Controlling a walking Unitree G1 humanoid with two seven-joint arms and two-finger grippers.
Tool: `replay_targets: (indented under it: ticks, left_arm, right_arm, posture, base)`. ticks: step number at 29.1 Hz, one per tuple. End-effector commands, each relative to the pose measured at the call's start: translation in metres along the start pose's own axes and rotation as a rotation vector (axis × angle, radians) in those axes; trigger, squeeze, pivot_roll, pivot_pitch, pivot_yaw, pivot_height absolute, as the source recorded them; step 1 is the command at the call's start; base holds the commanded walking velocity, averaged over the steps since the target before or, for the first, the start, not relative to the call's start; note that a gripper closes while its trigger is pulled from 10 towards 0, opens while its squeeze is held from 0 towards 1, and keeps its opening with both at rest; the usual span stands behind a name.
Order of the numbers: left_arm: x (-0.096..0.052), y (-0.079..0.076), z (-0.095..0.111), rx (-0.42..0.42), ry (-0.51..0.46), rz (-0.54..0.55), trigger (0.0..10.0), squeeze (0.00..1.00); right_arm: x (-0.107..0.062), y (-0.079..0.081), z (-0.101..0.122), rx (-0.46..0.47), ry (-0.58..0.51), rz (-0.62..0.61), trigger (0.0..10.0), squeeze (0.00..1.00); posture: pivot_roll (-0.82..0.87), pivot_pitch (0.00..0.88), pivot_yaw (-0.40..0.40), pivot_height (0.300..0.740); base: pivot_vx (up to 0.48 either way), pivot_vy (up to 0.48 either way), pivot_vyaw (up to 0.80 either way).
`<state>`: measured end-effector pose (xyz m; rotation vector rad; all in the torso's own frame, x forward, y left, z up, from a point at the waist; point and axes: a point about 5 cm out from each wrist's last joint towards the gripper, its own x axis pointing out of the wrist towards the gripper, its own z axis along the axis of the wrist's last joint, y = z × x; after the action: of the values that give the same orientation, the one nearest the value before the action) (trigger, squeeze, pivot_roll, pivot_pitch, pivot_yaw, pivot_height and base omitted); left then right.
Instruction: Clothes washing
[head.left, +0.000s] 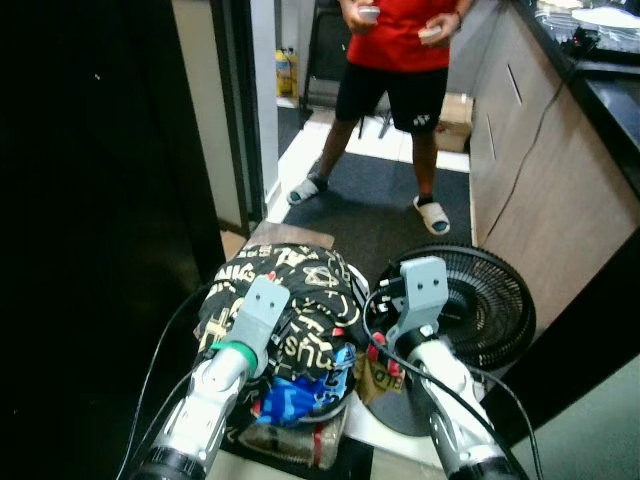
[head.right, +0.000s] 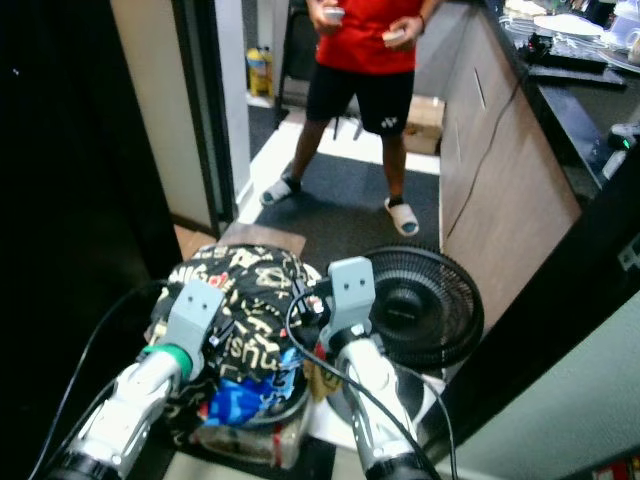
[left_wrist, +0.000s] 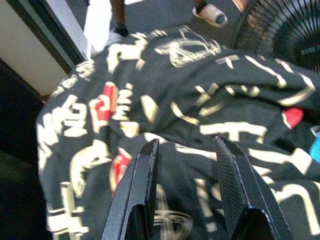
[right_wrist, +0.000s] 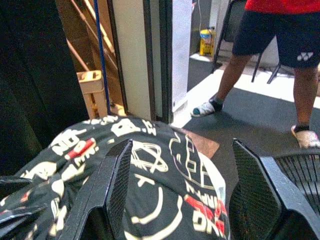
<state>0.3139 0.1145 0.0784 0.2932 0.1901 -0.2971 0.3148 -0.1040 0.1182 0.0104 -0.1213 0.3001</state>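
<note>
Both spread-fingered grippers, left gripper (left_wrist: 185, 150) and right gripper (right_wrist: 185, 165), hover over black patterned clothes (head.left: 300, 290)

Black floor fan (head.left: 478, 300) lying on the floor beside wooden cabinets (head.left: 540, 150). Person in red shirt and black shorts (head.left: 395, 60) standing on a dark mat (head.left: 380, 205). Yellow bottle (head.left: 284, 72) by the doorway behind.
</note>
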Motion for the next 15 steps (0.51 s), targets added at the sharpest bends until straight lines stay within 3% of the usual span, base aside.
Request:
replay_targets:
  ticks: [1, 8, 9, 11, 13, 15]
  left_arm:
    - [-0.002, -0.002, -0.009, 0.019, 0.025, -0.002, 10.0, 0.00]
    - [-0.003, 0.000, -0.007, 0.037, 0.011, 0.002, 10.0, 0.00]
    - [-0.004, 0.000, -0.005, 0.091, -0.010, -0.013, 10.0, 0.00]
    - [-0.003, 0.002, -0.002, 0.120, -0.025, -0.023, 10.0, 0.00]
    - [-0.001, 0.007, 0.003, 0.149, -0.038, -0.028, 10.0, 0.00]
    - [0.000, 0.009, 0.003, 0.156, -0.030, -0.027, 10.0, 0.00]
  right_arm:
    - [0.001, 0.005, -0.003, 0.026, 0.008, 0.022, 10.0, 0.00]
    - [0.006, 0.011, 0.000, 0.033, -0.001, 0.057, 10.0, 0.00]
    - [0.007, 0.012, -0.003, -0.013, 0.009, 0.071, 10.0, 0.00]
    - [0.007, 0.011, -0.008, -0.069, 0.030, 0.079, 10.0, 0.00]
    - [-0.002, -0.006, -0.026, -0.133, 0.108, 0.032, 10.0, 0.00]
    - [-0.007, -0.014, -0.032, -0.136, 0.135, 0.005, 10.0, 0.00]
  posture:
    - [0.11, 0.130, 0.046, 0.740]
    - [0.12, 0.141, 0.059, 0.740]
    - [0.13, 0.143, 0.073, 0.740]
    - [0.13, 0.135, 0.086, 0.740]
    - [0.14, 0.122, 0.096, 0.740]
    - [0.13, 0.118, 0.098, 0.740]
  base:
    - [0.000, 0.000, 0.00]
    - [0.000, 0.000, 0.00]
    - [0.000, 0.000, 0.00]
    - [0.000, 0.000, 0.00]
    - [0.000, 0.000, 0.00]
    - [0.000, 0.000, 0.00]
